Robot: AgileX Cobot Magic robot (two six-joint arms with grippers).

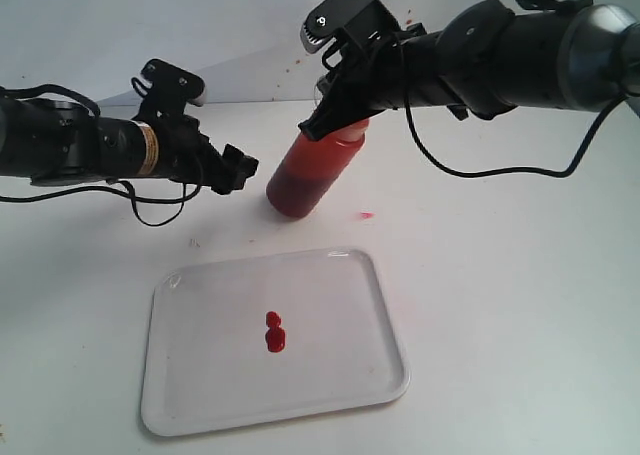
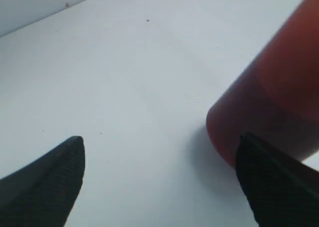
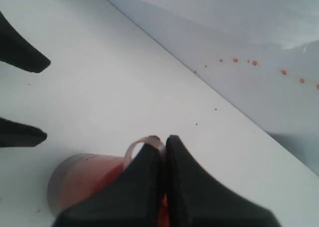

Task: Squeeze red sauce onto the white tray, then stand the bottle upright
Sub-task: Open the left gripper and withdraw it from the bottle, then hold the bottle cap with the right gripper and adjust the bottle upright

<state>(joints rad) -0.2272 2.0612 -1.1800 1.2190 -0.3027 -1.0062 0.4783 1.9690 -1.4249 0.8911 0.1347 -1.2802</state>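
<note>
Exterior view: shows the bottle (image 1: 318, 165) leaning on the table (image 1: 500, 295) just behind the white tray (image 1: 340, 305), base edge down, capped end tipped up toward the right. Puts the right gripper (image 1: 318, 123) at that upper end, jaws closed together over it, holding the bottle at its slant. Leaves the nozzle itself hidden under the black gripper. Shows darker red fill in the bottle's lower part, paler orange-red above. Places the left gripper (image 1: 243, 170) just beside the bottle's lower part, on the left, jaws spread apart; cannot tell whether touching. Finds the red sauce (image 1: 274, 332) as a couple of glossy joined blobs near the middle of the tray, well apart from its rim. Catches a small pink-red smear (image 1: 366, 215) on the table just right of the bottle's base, short of the tray's far rim.

Left wrist view: gives two dark fingers (image 2: 50, 187) wide apart with bare table between them, and the bottle's dark red base right next to one of them.

Right wrist view: gives two black fingers pressed side by side, a sliver of red low between them, a translucent curl of plastic at their tips, the bottle beneath. Picks up red specks (image 3: 244, 62) on the pale wall (image 3: 224, 17) beyond the table edge.
</note>
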